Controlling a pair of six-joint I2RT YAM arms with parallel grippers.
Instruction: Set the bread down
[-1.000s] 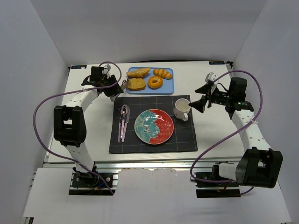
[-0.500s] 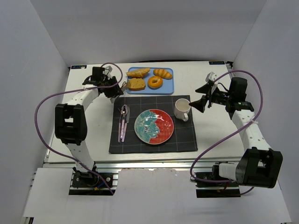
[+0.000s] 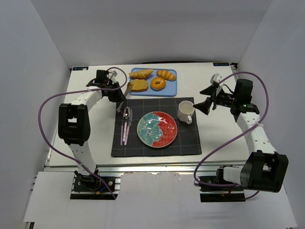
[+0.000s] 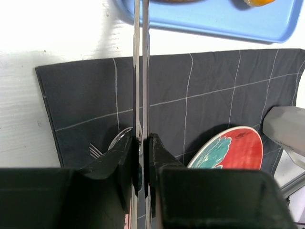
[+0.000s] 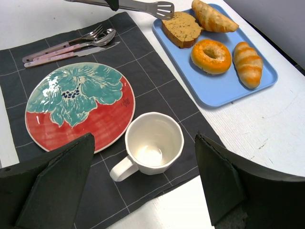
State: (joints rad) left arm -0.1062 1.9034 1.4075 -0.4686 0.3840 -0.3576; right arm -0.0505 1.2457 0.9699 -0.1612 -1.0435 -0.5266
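Note:
The bread lies on a blue tray: a thick brown slice, a glossy ring doughnut and two rolls. My left gripper is shut on metal tongs, whose two arms are pressed close together. The slotted tong tips sit at the slice's left edge; whether they pinch it I cannot tell. My right gripper hangs open over a white mug, holding nothing.
A dark placemat carries a red and teal plate, the mug and cutlery at its left. The tray stands just behind the mat. White walls close in the table on three sides.
The left gripper has squeezed the tongs' arms together and sunk a little. The right arm has not moved.

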